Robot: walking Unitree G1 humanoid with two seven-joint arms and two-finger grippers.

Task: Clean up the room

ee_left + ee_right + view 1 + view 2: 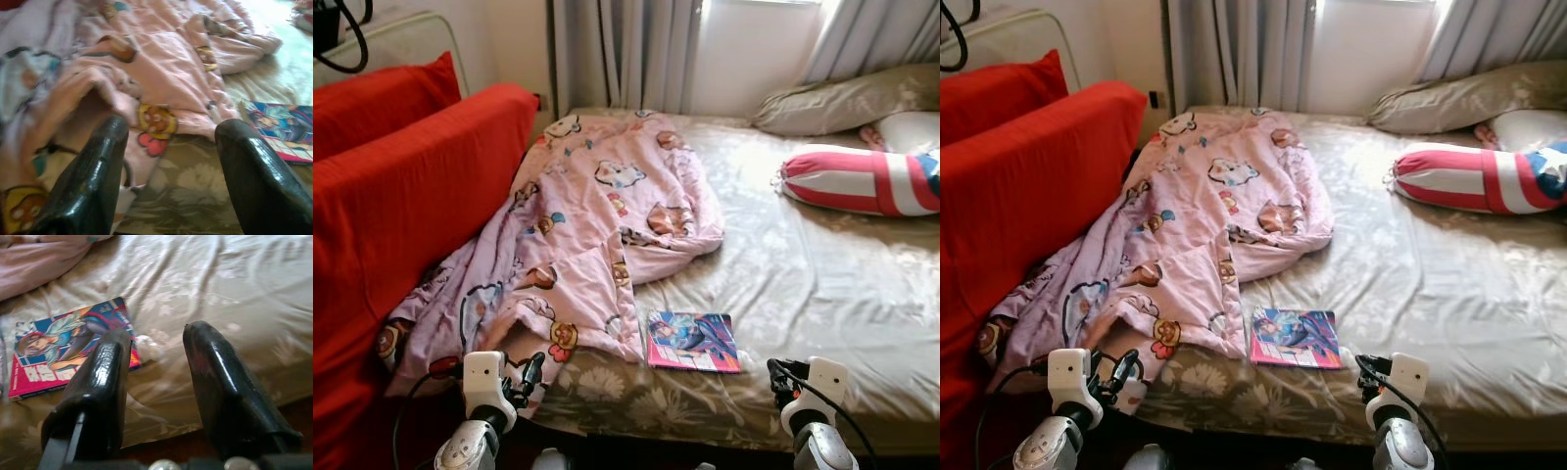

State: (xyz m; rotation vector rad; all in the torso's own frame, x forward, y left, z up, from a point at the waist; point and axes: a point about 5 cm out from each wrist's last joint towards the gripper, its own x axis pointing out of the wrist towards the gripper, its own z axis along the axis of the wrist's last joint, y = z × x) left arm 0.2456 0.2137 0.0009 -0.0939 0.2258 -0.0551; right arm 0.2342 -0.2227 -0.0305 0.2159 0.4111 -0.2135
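Two grippers, left (168,147) and right (156,357), fingers spread, empty, poised at bed (822,284) edge to reach rumpled blanket (597,215) and comic book (693,341).

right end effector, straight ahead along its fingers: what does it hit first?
Likely the bed sheet just past the comic book's near corner. The right end effector is open and points over the bed edge, with the book off to one side. Depth is uncertain.

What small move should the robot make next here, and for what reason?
Probably ease the right gripper forward toward the comic book. It lies loose on the bed sheet beside the rumpled pink blanket, nearest that gripper, whose jaws are open and empty.
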